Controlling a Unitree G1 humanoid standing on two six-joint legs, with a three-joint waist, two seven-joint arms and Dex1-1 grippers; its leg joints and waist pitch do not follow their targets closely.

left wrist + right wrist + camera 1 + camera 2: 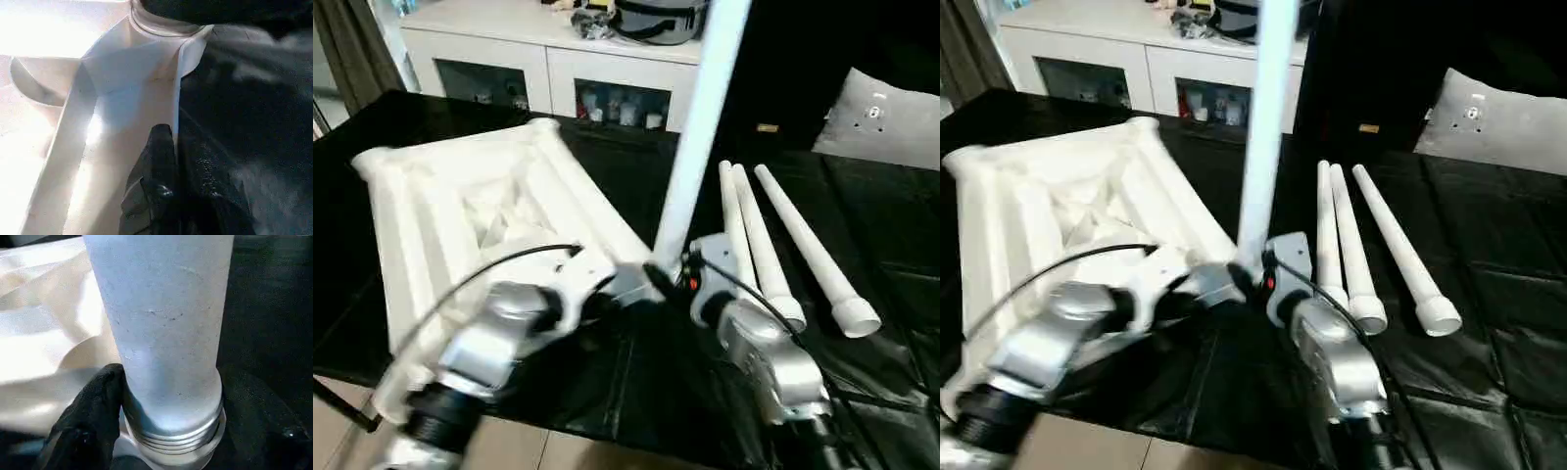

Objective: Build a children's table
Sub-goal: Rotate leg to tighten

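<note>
The white tabletop [440, 215] lies underside up on the black table, its raised rim and corner sockets showing. One white leg [700, 127] stands upright at its near right corner, the threaded end [171, 440] down at the socket. My right gripper [671, 274] is closed around the base of this leg, with one black finger [93, 421] against its side. My left gripper [626, 284] is shut on the tabletop's rim [178, 98] just beside that corner. Three more legs [764, 245] lie side by side on the table to the right.
A grey-white pillow-like bag [886, 122] rests at the back right. Behind the table stands a white cabinet [548, 59] with a dark pot [656, 20] on top. The table's near edge [607, 436] runs just below my forearms.
</note>
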